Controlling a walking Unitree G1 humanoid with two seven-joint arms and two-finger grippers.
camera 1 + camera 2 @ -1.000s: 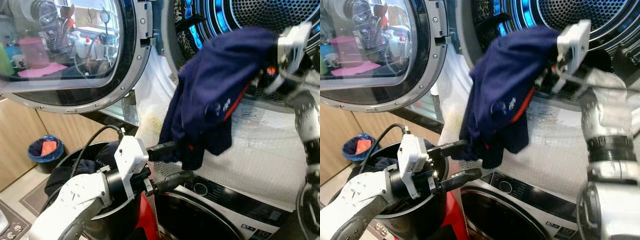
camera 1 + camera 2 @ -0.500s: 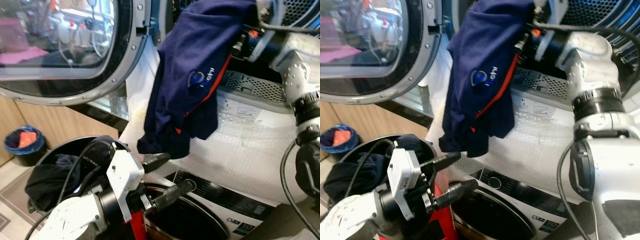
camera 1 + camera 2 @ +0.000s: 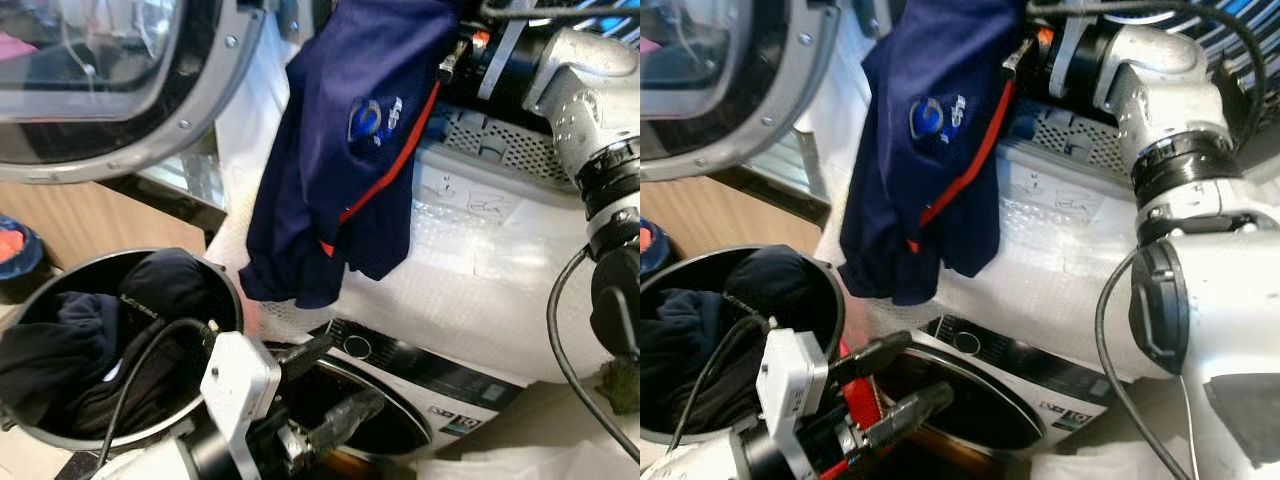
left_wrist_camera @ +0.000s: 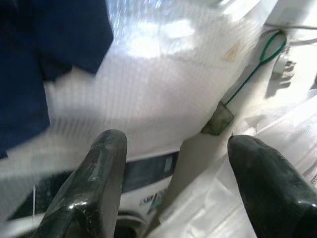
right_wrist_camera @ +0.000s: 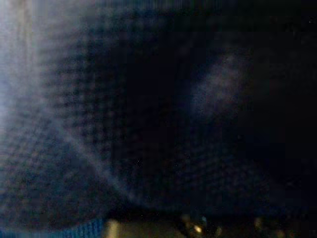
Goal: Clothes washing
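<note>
well apart, left gripper jaws

We see dark navy cloth pressed close against the lens, so near that its fine woven grid shows as a faint checked texture. The fabric is lighter and bluish toward one side, where pale light falls on it, and sinks to near black on the other. A soft diagonal fold runs through the weave. Along one edge sits a thin strip of brighter blue and a few small glints, too blurred to make out.
</note>
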